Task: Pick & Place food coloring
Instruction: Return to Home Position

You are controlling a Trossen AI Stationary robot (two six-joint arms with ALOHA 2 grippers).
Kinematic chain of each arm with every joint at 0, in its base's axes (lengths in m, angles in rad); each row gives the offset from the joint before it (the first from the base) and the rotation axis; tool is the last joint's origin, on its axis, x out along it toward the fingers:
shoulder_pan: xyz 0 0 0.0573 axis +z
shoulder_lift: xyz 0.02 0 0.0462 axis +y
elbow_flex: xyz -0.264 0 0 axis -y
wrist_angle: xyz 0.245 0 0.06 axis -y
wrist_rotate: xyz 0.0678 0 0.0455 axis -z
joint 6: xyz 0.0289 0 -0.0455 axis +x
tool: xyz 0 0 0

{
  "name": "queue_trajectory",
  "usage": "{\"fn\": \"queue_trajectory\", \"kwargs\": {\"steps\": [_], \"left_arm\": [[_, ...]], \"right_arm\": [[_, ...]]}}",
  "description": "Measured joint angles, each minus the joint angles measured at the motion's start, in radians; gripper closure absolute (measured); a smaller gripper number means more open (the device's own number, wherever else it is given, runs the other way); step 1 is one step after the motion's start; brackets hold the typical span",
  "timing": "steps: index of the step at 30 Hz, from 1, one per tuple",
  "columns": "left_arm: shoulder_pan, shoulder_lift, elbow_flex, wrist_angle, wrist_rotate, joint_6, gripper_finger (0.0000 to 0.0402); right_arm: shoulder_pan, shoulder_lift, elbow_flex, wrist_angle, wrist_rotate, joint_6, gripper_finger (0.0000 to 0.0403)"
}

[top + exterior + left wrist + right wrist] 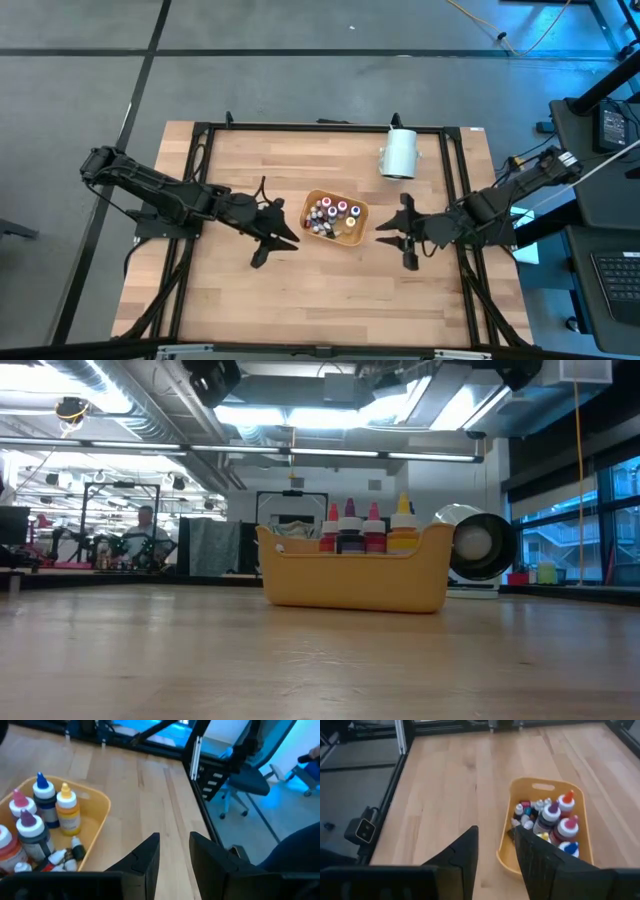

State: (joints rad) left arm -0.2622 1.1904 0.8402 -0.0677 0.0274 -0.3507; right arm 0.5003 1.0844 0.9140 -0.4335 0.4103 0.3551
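The food coloring is a cluster of small bottles and vials with red, pink, blue, orange and white caps. They stand and lie inside a shallow orange tray at the table's middle. The bottles rise above the tray's wall in the low view. My left gripper hovers just left of the tray, open, with nothing between its fingers. My right gripper hovers just right of the tray, also open and empty. It looks down past its fingers at the bottles.
A large white cylinder lies on its side behind the tray at the far right, and also shows in the low view as the cylinder. A black frame borders the wooden table. Bare wood lies in front of the tray.
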Motion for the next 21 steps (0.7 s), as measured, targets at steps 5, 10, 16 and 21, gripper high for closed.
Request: {"fn": "queue_trajectory", "kwargs": {"steps": [5,10,16,21], "left_arm": [[0.001,0.000,0.000,0.030,-0.006,-0.003,0.0300],[0.001,0.000,0.000,0.084,-0.007,-0.030,0.0300],[0.001,0.000,0.000,0.124,-0.005,-0.030,0.0300],[0.001,0.000,0.000,0.132,-0.007,-0.047,0.0300]], "right_arm": [[0.000,-0.035,-0.027,0.002,-0.002,-0.007,0.0273],[0.000,-0.120,-0.094,0.013,-0.018,-0.021,0.0273],[0.000,-0.281,-0.228,0.092,-0.023,-0.035,0.0273],[0.000,-0.404,-0.341,0.212,-0.065,-0.077,0.0273]]}}
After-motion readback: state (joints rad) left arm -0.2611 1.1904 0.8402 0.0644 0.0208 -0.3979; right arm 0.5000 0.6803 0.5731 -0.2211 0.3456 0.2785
